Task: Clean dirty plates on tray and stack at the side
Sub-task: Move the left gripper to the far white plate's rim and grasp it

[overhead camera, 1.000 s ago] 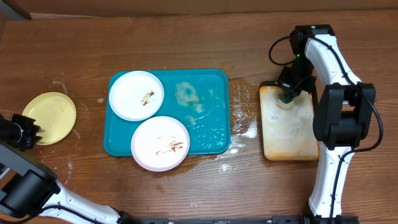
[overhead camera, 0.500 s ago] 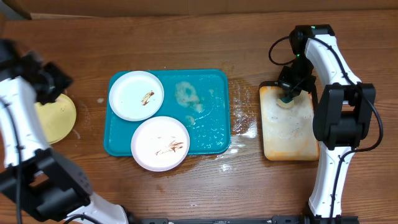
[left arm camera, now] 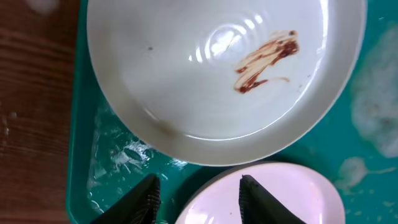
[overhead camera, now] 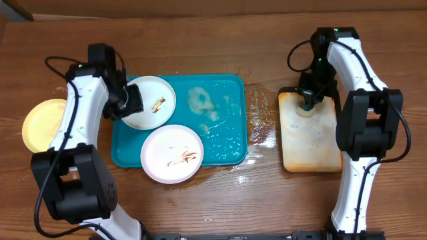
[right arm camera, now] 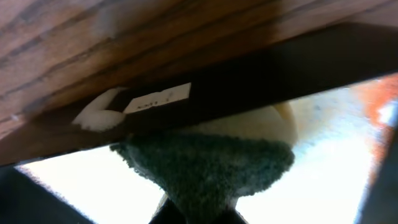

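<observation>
Two smeared white plates (overhead camera: 172,153) lie on the blue tray (overhead camera: 227,133), a yellow plate (overhead camera: 40,123) beside it. My left claw (overhead camera: 129,101) hangs open at the far plate (overhead camera: 152,100)'s rim; straddle that rim squarely before closing. My right claw (overhead camera: 307,103) clamps the sponge (right arm camera: 211,162).

Left wrist view: top edge cuts off the smeared plate (left arm camera: 217,81); the second plate (left arm camera: 267,196) runs off the bottom. Overhead: left gripper (overhead camera: 129,103) hides that smeared plate's left rim. Right wrist view: sponge (right arm camera: 205,168) blurred, and I can't see the jaws there.
</observation>
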Action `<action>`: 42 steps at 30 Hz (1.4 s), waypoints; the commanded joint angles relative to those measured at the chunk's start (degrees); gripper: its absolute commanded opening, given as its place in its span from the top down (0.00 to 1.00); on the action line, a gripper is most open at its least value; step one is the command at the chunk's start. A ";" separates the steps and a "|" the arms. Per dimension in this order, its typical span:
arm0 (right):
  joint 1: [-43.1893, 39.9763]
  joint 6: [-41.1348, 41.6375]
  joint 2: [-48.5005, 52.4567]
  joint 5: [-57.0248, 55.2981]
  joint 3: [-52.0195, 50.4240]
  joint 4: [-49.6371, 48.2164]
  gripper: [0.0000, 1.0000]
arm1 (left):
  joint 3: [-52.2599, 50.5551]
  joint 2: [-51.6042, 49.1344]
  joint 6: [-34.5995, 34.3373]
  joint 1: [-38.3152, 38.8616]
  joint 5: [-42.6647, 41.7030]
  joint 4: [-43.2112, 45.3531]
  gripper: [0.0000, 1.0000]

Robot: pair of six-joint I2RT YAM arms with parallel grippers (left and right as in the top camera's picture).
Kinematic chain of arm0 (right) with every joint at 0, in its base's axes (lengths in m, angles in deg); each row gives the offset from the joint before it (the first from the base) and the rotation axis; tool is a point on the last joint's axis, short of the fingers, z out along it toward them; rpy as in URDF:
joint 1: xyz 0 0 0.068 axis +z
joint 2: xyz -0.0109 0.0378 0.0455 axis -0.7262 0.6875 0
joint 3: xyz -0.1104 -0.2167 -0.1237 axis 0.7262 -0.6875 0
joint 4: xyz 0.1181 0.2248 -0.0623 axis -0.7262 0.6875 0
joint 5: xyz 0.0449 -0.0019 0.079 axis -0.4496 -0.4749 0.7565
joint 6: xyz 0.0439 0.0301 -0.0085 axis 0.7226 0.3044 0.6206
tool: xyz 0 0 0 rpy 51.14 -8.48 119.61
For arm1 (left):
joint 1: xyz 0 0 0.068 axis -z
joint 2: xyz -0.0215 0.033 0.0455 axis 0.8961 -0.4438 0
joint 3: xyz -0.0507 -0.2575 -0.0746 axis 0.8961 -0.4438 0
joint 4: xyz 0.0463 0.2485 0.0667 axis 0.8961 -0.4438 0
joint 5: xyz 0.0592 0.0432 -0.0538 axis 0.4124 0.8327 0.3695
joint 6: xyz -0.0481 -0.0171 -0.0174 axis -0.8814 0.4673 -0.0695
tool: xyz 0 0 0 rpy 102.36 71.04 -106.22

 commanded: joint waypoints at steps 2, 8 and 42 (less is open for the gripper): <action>0.33 -1.97 -2.27 3.28 -8.26 -4.04 0.96 | -1.31 -0.39 -0.37 -1.11 0.44 0.61 0.56; 0.33 -1.53 -5.09 3.98 -22.71 -14.45 0.96 | -1.33 0.07 0.07 -1.11 0.31 0.22 0.52; 0.33 -2.84 -14.23 4.44 -27.26 -15.50 0.96 | -17.29 -2.75 -14.88 -4.00 6.29 21.22 0.32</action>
